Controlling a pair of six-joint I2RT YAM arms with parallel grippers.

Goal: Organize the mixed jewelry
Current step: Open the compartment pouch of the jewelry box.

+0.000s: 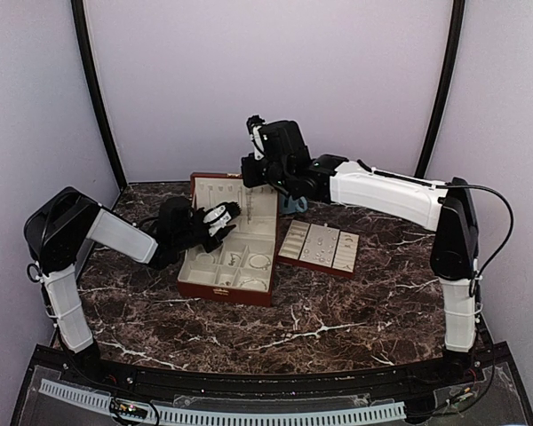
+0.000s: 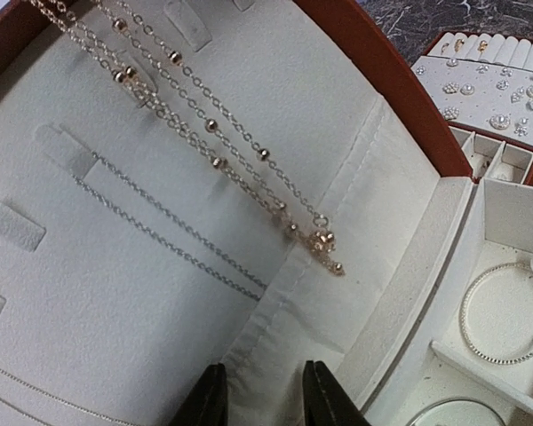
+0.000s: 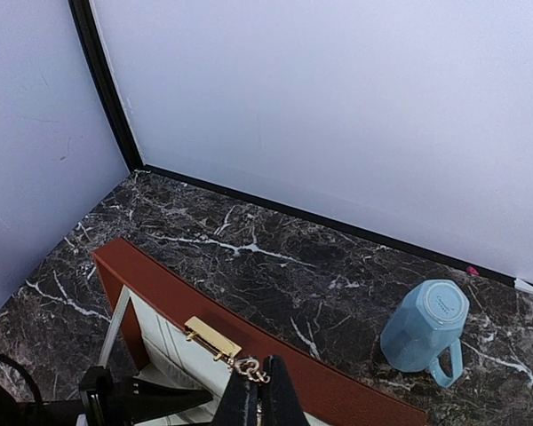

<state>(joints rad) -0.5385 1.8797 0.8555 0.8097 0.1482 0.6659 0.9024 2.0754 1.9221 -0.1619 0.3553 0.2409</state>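
The reddish-brown wooden box (image 1: 224, 288) stands open with its cream-lined lid (image 2: 204, 204) upright. Gold beaded necklace chains (image 2: 215, 129) and a thin silver chain (image 2: 173, 226) hang across the lid lining. My left gripper (image 2: 264, 383) is open and empty, close to the lid's fabric pocket; it also shows in the top view (image 1: 224, 216). My right gripper (image 3: 258, 377) is shut on a small gold necklace clasp (image 3: 251, 369) at the lid's top edge, beside the brass clasp (image 3: 211, 337). Tiny silvery jewelry pieces (image 2: 493, 98) sit on the cream-lined tray (image 1: 289, 251).
A silver bangle (image 2: 506, 311) lies in a box compartment. The light-blue mug (image 3: 424, 333) lies behind the box near the back wall. The right arm (image 1: 382, 191) stretches across above the tray. Dark marble table (image 1: 338, 311) lies all round.
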